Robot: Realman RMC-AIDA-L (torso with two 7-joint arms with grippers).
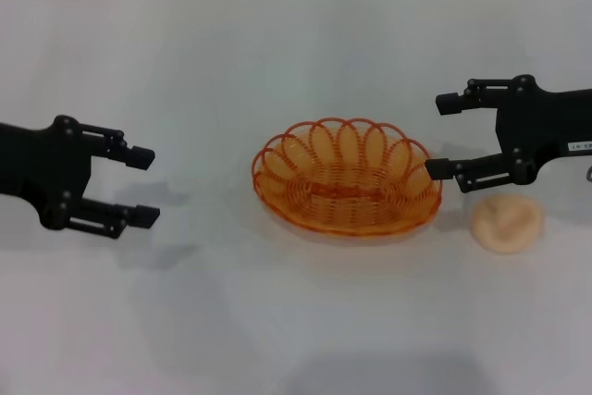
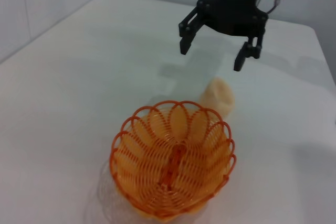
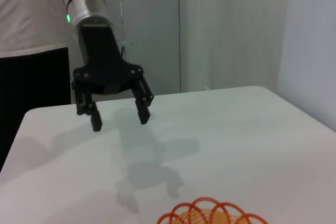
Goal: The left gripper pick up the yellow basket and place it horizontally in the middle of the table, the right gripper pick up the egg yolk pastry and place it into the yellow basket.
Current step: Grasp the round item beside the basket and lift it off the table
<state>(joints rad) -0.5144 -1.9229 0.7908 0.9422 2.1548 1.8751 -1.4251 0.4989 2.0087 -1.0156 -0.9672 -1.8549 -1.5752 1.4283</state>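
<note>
Yellow basket (image 1: 347, 179) sits upright, long axis parallel to the near edge of the worktop (image 1: 277, 321), roughly mid-worktop and a touch toward the right edge; nothing in it. So the basket half of the task looks done, judging from how it lies. Egg yolk pastry (image 1: 507, 223) lies on the worktop just beside the basket's right end, toward the right edge, not touching the rim as far as the head view shows; the left wrist view puts it right behind the basket, gap unclear. Right gripper (image 1: 446, 136) hangs above the worktop on the far side of the pastry, jaws wide apart, holding nothing; lower fingertip reads close to the basket's right rim in the head view, but height makes contact impossible to judge. It is not yet over the pastry. Left gripper (image 1: 146, 187) is well apart from the basket toward the left edge, jaws apart, empty, off the surface. Risks, my read: pastry is soft and domed, so too much squeeze dents or crumbles it, and too shallow a grip lets it roll out. It sits so near the basket that a finger coming down on that side could catch the looped rim and shove or tip the light basket off its spot. On the carry-over, a low pass would snag the scalloped rim; a high release could bounce the pastry back out.
</note>
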